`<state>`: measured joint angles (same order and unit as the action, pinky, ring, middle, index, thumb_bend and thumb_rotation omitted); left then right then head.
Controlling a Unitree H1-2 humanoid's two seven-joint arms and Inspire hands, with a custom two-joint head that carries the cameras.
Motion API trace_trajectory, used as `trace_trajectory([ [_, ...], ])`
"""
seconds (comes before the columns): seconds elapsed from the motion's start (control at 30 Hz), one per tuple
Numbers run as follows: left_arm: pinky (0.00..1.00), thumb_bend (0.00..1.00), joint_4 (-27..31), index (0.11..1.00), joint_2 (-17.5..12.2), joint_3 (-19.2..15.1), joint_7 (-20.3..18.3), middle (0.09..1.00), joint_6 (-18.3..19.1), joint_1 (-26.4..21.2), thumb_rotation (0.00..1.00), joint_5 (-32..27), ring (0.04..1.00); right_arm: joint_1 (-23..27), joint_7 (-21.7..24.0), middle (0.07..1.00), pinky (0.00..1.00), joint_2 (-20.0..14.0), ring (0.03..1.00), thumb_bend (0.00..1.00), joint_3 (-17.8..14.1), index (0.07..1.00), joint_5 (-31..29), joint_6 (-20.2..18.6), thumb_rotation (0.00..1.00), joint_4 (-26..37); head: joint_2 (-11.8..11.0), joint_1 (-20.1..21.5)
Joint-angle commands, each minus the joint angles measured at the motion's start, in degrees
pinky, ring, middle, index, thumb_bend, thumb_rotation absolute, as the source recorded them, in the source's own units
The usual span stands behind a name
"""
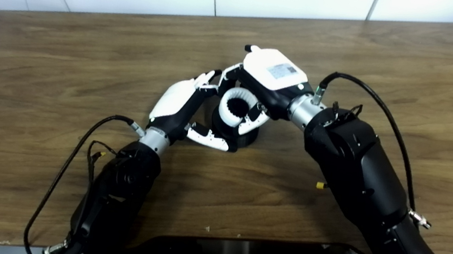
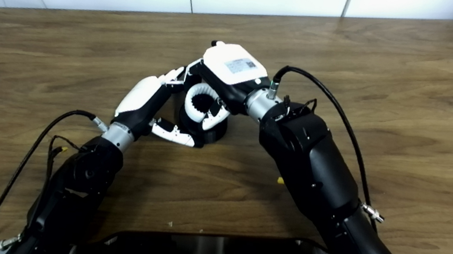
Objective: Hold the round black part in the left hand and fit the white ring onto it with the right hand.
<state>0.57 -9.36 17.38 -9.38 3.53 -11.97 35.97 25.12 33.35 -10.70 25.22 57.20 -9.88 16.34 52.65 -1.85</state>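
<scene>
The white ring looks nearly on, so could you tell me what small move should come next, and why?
Probably press the ring straight down with the right hand. It sits on top of the black part, which the left hand steadies on the table; whether it is fully seated is unclear.

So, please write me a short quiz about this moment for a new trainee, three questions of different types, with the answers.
1. True or false: the white ring lies flat on the table, far from the round black part.
2. Which hand grips the white ring: A) left hand B) right hand?
3. Fill in: the round black part stands on the ____.

Key: 1 false, it sits on top of the part; 2 B; 3 table.
</scene>
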Motion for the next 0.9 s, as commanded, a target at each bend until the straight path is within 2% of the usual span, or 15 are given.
trace_trajectory([
  [0.0, 1.00, 1.00, 1.5, 0.613, 0.3, 0.7, 0.4, 1.000, -1.7, -2.2, 0.33, -0.4, 1.000, 2.0, -0.9, 0.631, 1.00, 0.1, 0.544, 0.52, 0.2, 0.493, 1.0, 0.7, 0.15, -0.9, 0.1, -0.1],
  [0.13, 1.00, 1.00, 1.3, 0.613, 0.3, 0.6, 0.5, 1.000, -1.8, -2.3, 0.34, -0.8, 1.000, 2.4, -0.2, 0.635, 1.00, 0.0, 0.549, 0.52, 0.2, 0.493, 1.1, 0.5, 0.15, -0.6, 0.0, -0.1],
  [0.23, 1.00, 1.00, 1.3, 0.617, 0.3, 0.6, 0.3, 1.000, -1.4, -2.4, 0.33, -0.9, 1.000, 3.0, 2.0, 0.678, 1.00, -0.6, 0.621, 0.52, 0.8, 0.496, 1.4, 0.3, 0.15, -0.1, 0.0, -0.1],
  [0.27, 1.00, 1.00, 1.4, 0.618, 0.3, 0.5, 0.2, 1.000, -1.3, -2.4, 0.32, -0.9, 1.000, 3.3, 3.4, 0.716, 1.00, -0.9, 0.666, 0.59, 1.2, 0.544, 1.9, 0.1, 0.20, 0.2, 0.0, -0.1],
  [0.3, 1.00, 1.00, 1.5, 0.619, 0.3, 0.5, 0.2, 1.000, -1.2, -2.3, 0.31, -0.9, 1.000, 3.5, 4.5, 0.753, 0.99, -1.0, 0.709, 0.73, 1.4, 0.638, 2.3, -0.3, 0.28, 0.5, 0.0, -0.2],
  [0.37, 1.00, 1.00, 1.4, 0.617, 0.3, 0.5, 0.5, 1.000, -1.4, -2.3, 0.29, -0.9, 1.000, 3.8, 5.9, 0.841, 0.97, -1.2, 0.799, 0.90, 1.7, 0.763, 2.8, -0.5, 0.38, 1.1, 0.1, -0.2],
  [0.43, 1.00, 1.00, 1.4, 0.617, 0.3, 0.6, 0.5, 1.000, -1.4, -2.3, 0.28, -1.0, 1.000, 3.9, 6.7, 0.898, 0.96, -1.2, 0.857, 0.96, 1.6, 0.820, 3.0, -0.5, 0.43, 1.6, 0.1, -0.2],
  [0.63, 1.00, 1.00, 1.4, 0.623, 0.0, 0.7, 0.1, 1.000, -1.5, -2.4, 0.26, -1.5, 1.000, 4.0, 7.2, 0.950, 0.95, -1.2, 0.916, 1.00, 1.0, 0.892, 2.7, -0.4, 0.52, 2.1, 0.2, -0.1],
  [0.87, 1.00, 1.00, 1.4, 0.624, 0.1, 0.6, 0.0, 1.000, -1.2, -2.4, 0.26, -1.8, 1.000, 3.6, 6.4, 0.938, 0.97, -1.2, 0.901, 1.00, 0.4, 0.879, 2.2, -0.1, 0.52, 2.1, 0.2, -0.3],
])
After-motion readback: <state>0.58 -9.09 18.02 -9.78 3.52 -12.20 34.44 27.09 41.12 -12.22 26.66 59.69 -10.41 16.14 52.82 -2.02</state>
